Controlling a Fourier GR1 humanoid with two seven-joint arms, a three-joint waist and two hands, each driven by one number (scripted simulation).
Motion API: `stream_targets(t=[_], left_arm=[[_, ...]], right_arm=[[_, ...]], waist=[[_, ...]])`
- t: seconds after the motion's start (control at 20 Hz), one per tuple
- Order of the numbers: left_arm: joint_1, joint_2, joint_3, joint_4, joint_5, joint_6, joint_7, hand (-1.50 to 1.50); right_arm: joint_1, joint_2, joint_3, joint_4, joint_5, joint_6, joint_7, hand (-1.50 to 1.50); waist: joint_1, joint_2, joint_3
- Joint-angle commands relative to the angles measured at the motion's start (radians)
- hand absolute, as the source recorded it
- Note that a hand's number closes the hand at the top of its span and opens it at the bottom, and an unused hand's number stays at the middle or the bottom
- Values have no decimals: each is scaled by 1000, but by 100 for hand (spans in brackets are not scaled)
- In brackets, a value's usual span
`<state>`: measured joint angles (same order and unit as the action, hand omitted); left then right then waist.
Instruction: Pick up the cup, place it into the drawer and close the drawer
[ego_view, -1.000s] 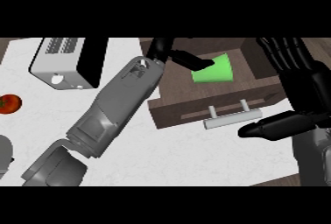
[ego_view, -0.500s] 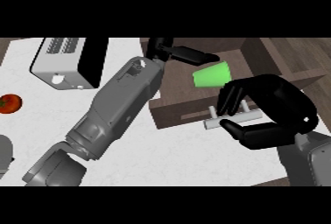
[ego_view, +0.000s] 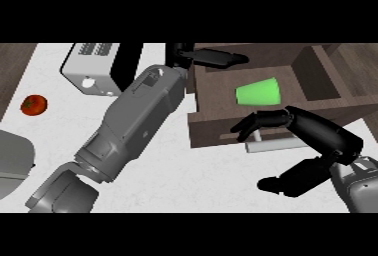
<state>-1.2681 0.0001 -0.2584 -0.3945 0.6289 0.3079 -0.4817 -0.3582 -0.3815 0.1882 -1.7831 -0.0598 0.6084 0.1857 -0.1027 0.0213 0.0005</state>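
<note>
The green cup (ego_view: 259, 93) lies on its side inside the open dark wooden drawer (ego_view: 214, 131). My left hand (ego_view: 210, 56) hovers over the drawer's back left corner with straight fingers, apart from the cup and holding nothing. My right hand (ego_view: 319, 134) reaches in from the lower right. Its fingers (ego_view: 260, 122) bend lightly over the drawer's front wall, just above the pale bar handle (ego_view: 275, 146). The thumb is spread wide below, off the handle.
A white toaster (ego_view: 91, 70) stands at the back left of the white counter (ego_view: 199, 175). A red tomato (ego_view: 33, 105) lies at the far left, above a grey rounded object (ego_view: 11, 162) at the left edge. My left forearm (ego_view: 136, 125) crosses the counter diagonally.
My left hand has drawn back from the cup, which now lies free in the drawer. The right hand has swung from the right side onto the drawer's front wall.
</note>
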Motion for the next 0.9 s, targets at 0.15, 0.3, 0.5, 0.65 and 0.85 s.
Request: stream_targets(t=[0.15, 0.3, 0.5, 0.65, 0.85], left_arm=[[55, 0, 25, -22, 27, -35, -58, -150], [99, 25, 32, -44, 31, -78, -72, -150], [178, 18, 24, -86, 26, -104, -110, -150], [213, 38, 29, -118, 28, -110, -109, -150], [276, 83, 30, -189, 35, -141, -77, -150]], right_arm=[[106, 34, 124, 126, 374, -165, -129, -150], [70, 36, 150, 299, 464, -209, -187, -150], [-20, 49, 192, 554, 552, -241, -296, -150], [-113, 104, 174, 769, 592, -310, -344, 150], [-241, 138, 113, 998, 597, -362, -430, 150]], waist=[[94, -14, 1], [120, -13, 1], [151, -13, 1], [172, -8, 2], [191, -9, 2]])
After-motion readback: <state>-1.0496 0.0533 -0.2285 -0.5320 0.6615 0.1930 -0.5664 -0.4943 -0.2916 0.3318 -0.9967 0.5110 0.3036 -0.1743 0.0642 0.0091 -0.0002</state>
